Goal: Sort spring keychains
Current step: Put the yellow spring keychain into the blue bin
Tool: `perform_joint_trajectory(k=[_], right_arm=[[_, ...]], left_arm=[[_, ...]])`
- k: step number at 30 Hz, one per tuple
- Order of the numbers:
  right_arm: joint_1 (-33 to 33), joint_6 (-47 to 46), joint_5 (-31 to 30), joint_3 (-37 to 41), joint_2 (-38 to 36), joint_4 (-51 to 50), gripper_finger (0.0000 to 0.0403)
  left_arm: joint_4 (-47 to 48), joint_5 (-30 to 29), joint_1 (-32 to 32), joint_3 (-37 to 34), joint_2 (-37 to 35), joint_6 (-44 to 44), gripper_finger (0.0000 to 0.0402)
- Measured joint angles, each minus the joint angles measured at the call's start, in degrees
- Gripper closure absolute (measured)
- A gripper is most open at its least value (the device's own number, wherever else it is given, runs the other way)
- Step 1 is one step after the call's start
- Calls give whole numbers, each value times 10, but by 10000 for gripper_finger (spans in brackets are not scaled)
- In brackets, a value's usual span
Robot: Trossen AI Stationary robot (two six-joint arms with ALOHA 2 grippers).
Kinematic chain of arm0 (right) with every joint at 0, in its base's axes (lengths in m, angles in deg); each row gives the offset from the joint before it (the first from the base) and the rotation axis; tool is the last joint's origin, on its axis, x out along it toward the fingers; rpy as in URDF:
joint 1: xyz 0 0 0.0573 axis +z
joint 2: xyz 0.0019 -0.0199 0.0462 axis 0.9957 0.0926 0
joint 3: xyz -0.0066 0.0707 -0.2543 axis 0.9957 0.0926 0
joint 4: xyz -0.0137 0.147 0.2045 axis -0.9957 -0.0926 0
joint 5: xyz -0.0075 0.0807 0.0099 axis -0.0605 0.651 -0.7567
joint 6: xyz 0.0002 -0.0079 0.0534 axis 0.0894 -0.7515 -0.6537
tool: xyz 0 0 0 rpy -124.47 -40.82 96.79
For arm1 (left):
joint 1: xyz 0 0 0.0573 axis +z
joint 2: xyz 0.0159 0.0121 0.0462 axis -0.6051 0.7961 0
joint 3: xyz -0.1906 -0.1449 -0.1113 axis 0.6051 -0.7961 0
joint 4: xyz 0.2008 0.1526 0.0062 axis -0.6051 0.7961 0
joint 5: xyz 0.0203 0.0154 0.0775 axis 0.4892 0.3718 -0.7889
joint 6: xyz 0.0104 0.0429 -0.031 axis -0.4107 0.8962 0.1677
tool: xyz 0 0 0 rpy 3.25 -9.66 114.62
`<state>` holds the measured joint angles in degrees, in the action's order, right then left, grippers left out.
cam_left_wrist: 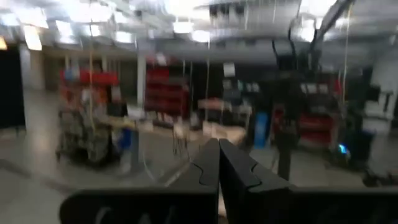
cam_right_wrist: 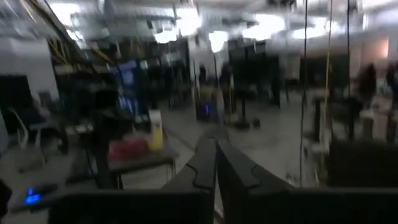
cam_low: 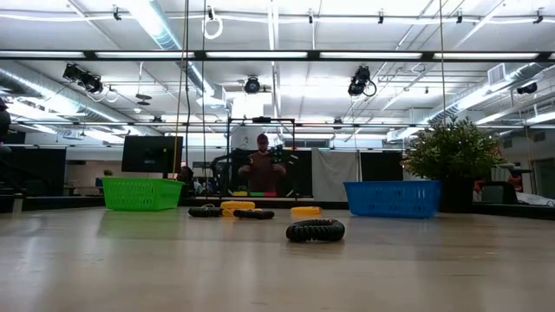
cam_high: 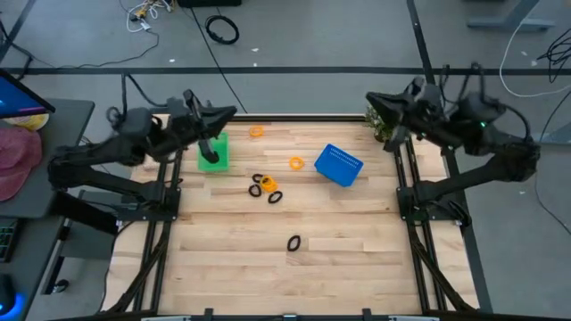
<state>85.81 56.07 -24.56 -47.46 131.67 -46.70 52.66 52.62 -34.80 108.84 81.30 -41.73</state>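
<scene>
Spring keychains: orange ones (cam_high: 257,132) (cam_high: 296,162) lie loose on the wooden tabletop (cam_high: 339,241) between the green basket (cam_high: 213,152) and the blue basket (cam_high: 339,165); a mixed orange-and-black cluster (cam_high: 265,186) sits mid-board, one black loop (cam_high: 293,242) lying apart nearer the front. Potted plant (cam_high: 382,123) at the far right corner. Left claw (cam_left_wrist: 218,168) above the green basket, fingers pressed together, empty. Right claw (cam_right_wrist: 216,163) raised beside the plant, fingers together, empty.

The bench (cam_high: 339,232) is pale wood in narrow planks with a smooth, faintly satin finish. The green basket (cam_low: 143,193) and blue basket (cam_low: 392,198) look like perforated plastic. The black keychain (cam_low: 316,230) appears matt and ribbed.
</scene>
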Motion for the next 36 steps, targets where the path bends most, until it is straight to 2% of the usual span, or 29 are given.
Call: perform_joint_trajectory(k=[3,5,9,13,16,22,27,36], right_arm=[[-16,-8,45,-67,35,-101,385],[-20,-15,88,-86,49,-150,385],[-22,-22,169,-89,60,-169,385],[-22,-22,185,-89,80,-143,385],[-22,-21,199,-89,110,-116,385],[-22,-22,213,-89,154,-71,385],[-26,-19,243,-89,190,-21,385],[-31,-18,253,-89,204,-20,385]], left_arm=[[108,20,0,61,7,-25,399],[137,47,0,87,7,-22,399],[150,121,-1,93,-2,-5,399],[152,215,0,91,-1,29,399],[151,210,-1,83,6,34,399],[153,160,0,77,17,53,399],[150,162,0,77,42,80,399],[126,168,0,62,52,74,400]])
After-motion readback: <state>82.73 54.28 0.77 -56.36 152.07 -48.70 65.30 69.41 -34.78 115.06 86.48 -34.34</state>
